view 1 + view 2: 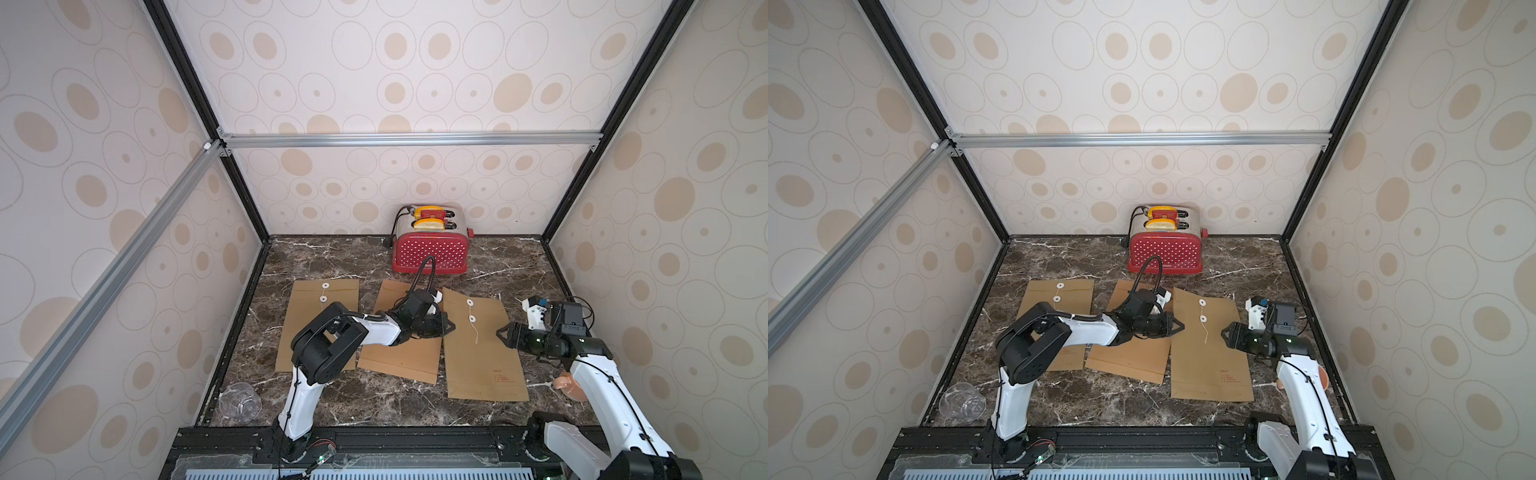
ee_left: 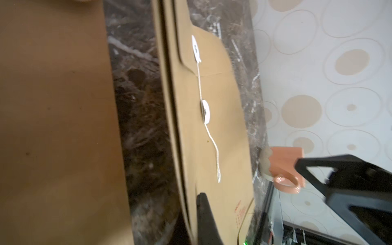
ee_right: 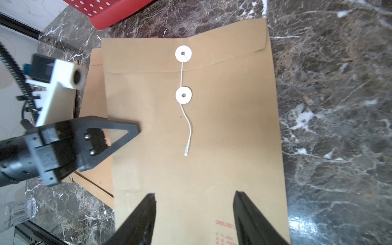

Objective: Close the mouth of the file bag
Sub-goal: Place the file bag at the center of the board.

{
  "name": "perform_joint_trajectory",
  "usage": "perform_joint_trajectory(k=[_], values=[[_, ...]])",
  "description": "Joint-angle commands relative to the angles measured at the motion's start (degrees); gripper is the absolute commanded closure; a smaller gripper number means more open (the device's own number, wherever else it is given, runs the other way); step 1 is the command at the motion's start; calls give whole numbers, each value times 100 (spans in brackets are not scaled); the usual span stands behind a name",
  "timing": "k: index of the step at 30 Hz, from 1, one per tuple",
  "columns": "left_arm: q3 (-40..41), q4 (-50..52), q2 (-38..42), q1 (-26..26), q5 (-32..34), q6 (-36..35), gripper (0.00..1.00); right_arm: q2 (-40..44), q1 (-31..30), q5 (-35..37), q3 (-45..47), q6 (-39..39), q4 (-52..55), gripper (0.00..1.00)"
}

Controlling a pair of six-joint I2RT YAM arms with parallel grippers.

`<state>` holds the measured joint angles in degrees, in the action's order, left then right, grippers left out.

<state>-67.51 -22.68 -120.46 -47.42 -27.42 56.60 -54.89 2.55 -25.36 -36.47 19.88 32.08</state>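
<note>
Left end effector (image 1: pixel 451 326) pressed together | right end effector (image 3: pixel 195 194) spread over brown kraft-paper file bag (image 3: pixel 229 135) | white string (image 3: pixel 188 127) trailing loose

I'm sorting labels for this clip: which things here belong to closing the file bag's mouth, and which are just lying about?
For the job, as it looks:
file bag on the right
loose string
left gripper
right gripper

Lying about:
file bag on the left
middle file bag
red toaster
clear plastic cup
pink tape dispenser
</note>
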Motion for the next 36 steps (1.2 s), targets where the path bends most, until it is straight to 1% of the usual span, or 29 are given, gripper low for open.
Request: perform_joint_trajectory(k=[1,4,8,11,13,15,16,17,18,20,22,24,26,29,31,33,35,36], values=[[-634,-371,-440,-70,294,323,100,84,10,128,113,21,-486,38],[-1076,-216,-805,-97,262,411,100,10,18,221,115,-83,-477,38],[-1481,161,-1051,-266,263,257,84,-50,26,164,212,-65,-615,38],[-1400,80,-1093,-268,372,351,73,-74,24,161,229,-94,-626,38],[-1426,235,-1054,-268,453,219,68,-74,23,202,202,-161,-571,37],[-1496,370,-1002,-268,457,131,60,-73,26,303,206,-195,-545,37],[-1528,474,-952,-267,457,65,53,-74,26,329,214,-195,-568,37],[-1569,667,-884,-268,509,-32,37,-74,19,314,252,-165,-623,37],[-1593,923,-792,-268,618,-136,2,-84,20,317,290,-131,-661,36],[-1599,1400,-538,-260,895,-397,1,-74,22,320,333,-89,-746,34],[-1640,1767,-274,-260,1068,-635,1,14,25,504,310,-77,-723,26],[-1691,2115,11,-259,1174,-878,1,227,26,827,230,-48,-713,21],[-1709,2565,335,-259,1346,-1156,1,502,20,1101,72,-30,-694,1],[-1566,3412,1168,-225,2067,-1904,1,871,24,1424,-366,-156,-566,1],[-1166,3514,2103,-207,2802,-2608,1,1067,27,1478,-550,-465,-690,1],[-743,3508,3108,-206,3593,-3443,1,1132,22,1445,-429,-757,-1118,1],[-207,3396,4021,-200,4415,-4455,1,1070,27,1480,-102,-1110,-1644,1],[130,3271,4433,-181,4940,-5073,1,1070,25,1557,320,-1333,-2299,1]])
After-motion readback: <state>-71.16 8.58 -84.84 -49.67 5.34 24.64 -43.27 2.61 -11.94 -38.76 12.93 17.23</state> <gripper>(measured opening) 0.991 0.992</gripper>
